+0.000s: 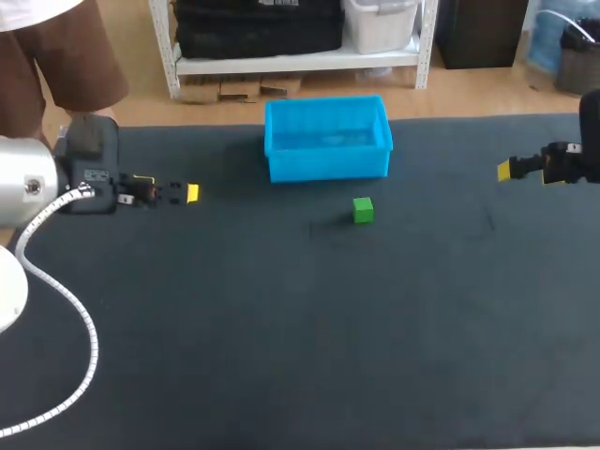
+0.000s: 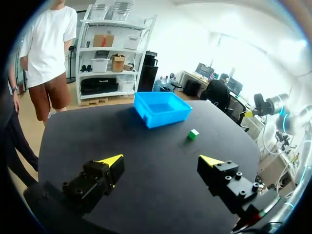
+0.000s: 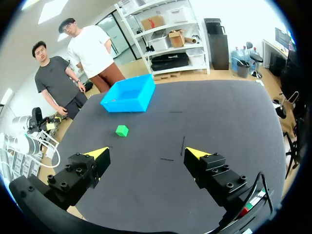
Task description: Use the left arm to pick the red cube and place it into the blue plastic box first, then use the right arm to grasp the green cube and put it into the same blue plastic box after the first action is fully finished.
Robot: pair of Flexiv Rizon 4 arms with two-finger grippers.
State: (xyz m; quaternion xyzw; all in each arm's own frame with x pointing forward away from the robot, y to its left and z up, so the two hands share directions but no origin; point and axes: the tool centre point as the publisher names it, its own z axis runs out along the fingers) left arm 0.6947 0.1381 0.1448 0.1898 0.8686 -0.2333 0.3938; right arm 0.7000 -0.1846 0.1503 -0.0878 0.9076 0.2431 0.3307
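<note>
Dark desk (image 1: pixel 281 356). Blue plastic box (image 1: pixel 327 139) sits at the far middle, open side up. Left pincer (image 2: pixel 163 161) is wide with nothing between its fingers, over the desk's left side. Right pincer (image 3: pixel 146 152) is also wide and empty, at the right edge. Head view shows the pincers side-on only; the finger gaps read from the wrist views alone. Green cube (image 1: pixel 363 209) is on the desk near the box's front, not touching it, well apart from both pincers.

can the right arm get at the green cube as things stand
Probably yes. The right gripper is open, and the small green cube sits alone on the dark table ahead of it, apart from the blue plastic box, with nothing between.
</note>
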